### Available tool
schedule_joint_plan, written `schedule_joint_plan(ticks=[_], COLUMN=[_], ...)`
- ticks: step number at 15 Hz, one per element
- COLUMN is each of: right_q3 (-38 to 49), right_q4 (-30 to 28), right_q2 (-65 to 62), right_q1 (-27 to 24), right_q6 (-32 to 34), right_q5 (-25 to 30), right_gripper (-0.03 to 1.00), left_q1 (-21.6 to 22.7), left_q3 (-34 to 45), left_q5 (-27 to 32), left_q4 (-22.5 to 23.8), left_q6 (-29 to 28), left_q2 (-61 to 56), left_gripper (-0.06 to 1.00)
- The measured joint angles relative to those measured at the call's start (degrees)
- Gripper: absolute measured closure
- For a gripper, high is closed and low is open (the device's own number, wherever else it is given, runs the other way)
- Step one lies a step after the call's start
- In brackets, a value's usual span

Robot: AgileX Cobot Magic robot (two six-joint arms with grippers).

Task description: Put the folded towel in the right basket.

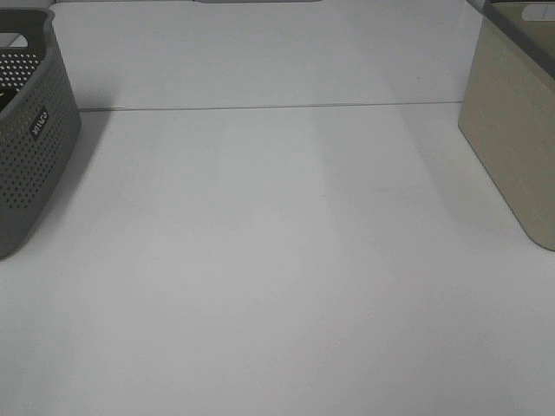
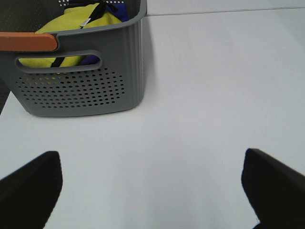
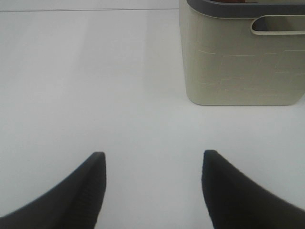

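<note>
Apparently at the very start, both the left gripper (image 2: 152, 191) and right gripper (image 3: 152, 191) hang spread and empty over the table (image 1: 277, 286), no folded towel lies out, so fetching cloth from the grey basket (image 2: 95, 81) precedes the beige basket (image 3: 238, 62).

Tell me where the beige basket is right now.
The beige basket stands at the right edge of the high view, on the white table, opposite the grey basket at the left edge.
</note>
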Motion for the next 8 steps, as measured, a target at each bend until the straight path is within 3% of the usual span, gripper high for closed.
schedule_joint_plan(ticks=[8], right_q3=[0.0], right_q4=[0.0], right_q2=[0.0], right_q1=[0.0], right_q6=[0.0], right_q5=[0.0], right_gripper=[0.40], left_q1=[0.0], left_q3=[0.0], left_q5=[0.0], left_q4=[0.0], left_q6=[0.0], left_q2=[0.0], left_gripper=[-0.03])
